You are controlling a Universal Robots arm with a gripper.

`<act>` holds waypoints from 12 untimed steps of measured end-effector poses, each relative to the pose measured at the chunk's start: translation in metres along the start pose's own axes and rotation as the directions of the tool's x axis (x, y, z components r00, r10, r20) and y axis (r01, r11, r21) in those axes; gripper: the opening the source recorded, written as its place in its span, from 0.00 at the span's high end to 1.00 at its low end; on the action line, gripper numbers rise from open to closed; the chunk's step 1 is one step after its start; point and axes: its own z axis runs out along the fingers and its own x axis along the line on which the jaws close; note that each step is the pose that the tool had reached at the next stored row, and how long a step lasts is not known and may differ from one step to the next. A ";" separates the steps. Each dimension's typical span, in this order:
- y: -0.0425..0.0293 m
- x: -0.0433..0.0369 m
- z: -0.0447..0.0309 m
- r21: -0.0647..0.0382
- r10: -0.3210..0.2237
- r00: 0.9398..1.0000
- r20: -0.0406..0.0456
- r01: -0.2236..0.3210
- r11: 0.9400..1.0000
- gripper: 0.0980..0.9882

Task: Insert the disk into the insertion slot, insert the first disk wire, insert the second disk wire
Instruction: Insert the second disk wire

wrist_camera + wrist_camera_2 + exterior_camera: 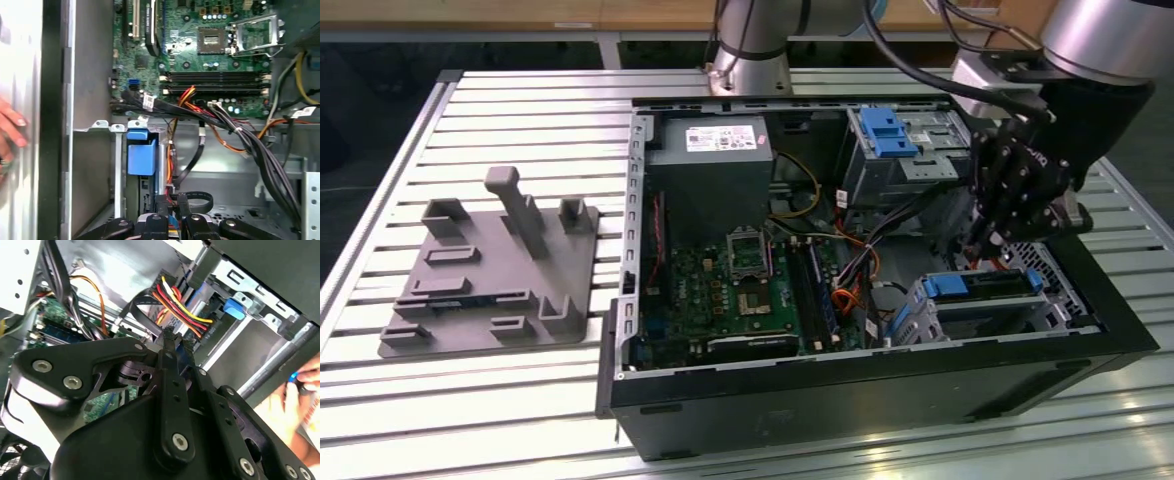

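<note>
We see the open computer case (881,390) lying on its side on the slatted counter (520,400), which leaves its inside open from above so the arm can come straight down. The disk (983,287) already sits in the insertion slot (987,318), the low silver cage at the case's corner on the exterior view's right, its blue carrier showing at the open end; in the first wrist view that blue frame (142,152) lies level within the cage walls, so we judge the first step done. The claw (977,252) hangs just above the disk's rear edge, fingers pointing down, and in the second wrist view its fingertips (169,338) look drawn close together around the connector of the red, yellow and black wire bundle (177,305), held right at the plug, we judge, for control in pressing it into the disk's port. Whether the plug is seated we cannot tell. A person's hand (10,127) rests outside the case wall, clear of the arm.
</note>
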 end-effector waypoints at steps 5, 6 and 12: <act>0.0003 0.0086 0.0008 0.001 -0.001 0.999 0.045 0.001 1.000 0.89; 0.0005 0.0103 0.0010 0.001 -0.001 0.999 0.049 0.001 1.000 0.89; 0.0009 0.0190 0.0019 0.001 -0.001 0.996 0.094 0.001 1.000 0.89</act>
